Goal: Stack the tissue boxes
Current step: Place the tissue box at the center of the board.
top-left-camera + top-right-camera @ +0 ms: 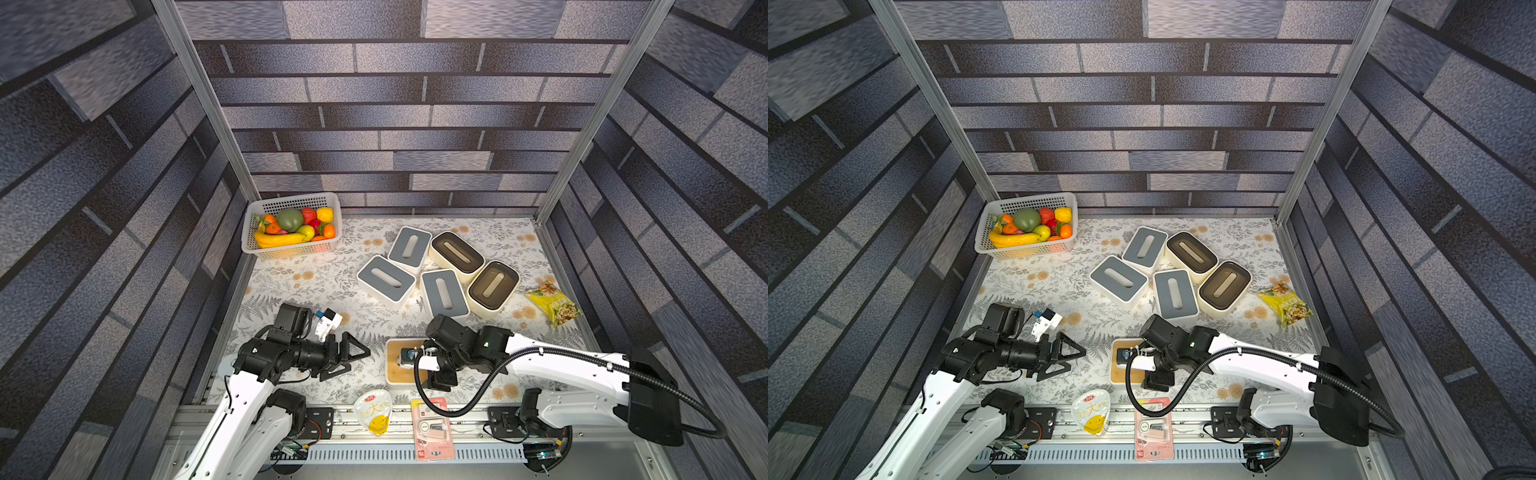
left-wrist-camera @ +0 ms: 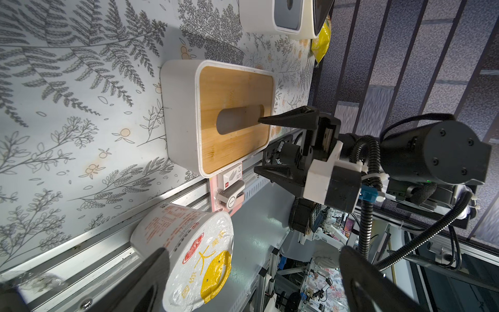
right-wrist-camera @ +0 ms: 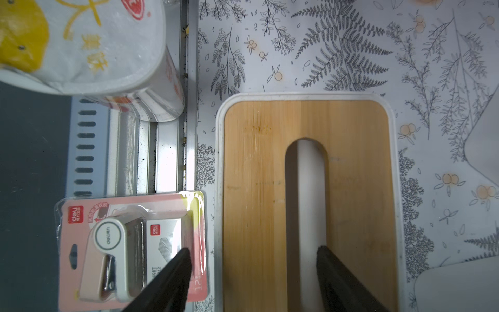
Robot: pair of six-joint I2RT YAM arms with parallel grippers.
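Wood-lid tissue box (image 1: pixel 399 372): right fingers (image 3: pixel 172 278) apart, one tip over slot, other outside wall; left fingers (image 2: pixel 364 283) spread.

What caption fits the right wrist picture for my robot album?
Right gripper, jaws open, poised over the white tissue box with a slotted light-wood lid.

Stereo pair overhead, two wrist cameras.
Both top views look steeply down over the table (image 1: pixel 316 282) (nearly identical); both close wrist views share the wood-lidded tissue box (image 2: pixel 232 118).
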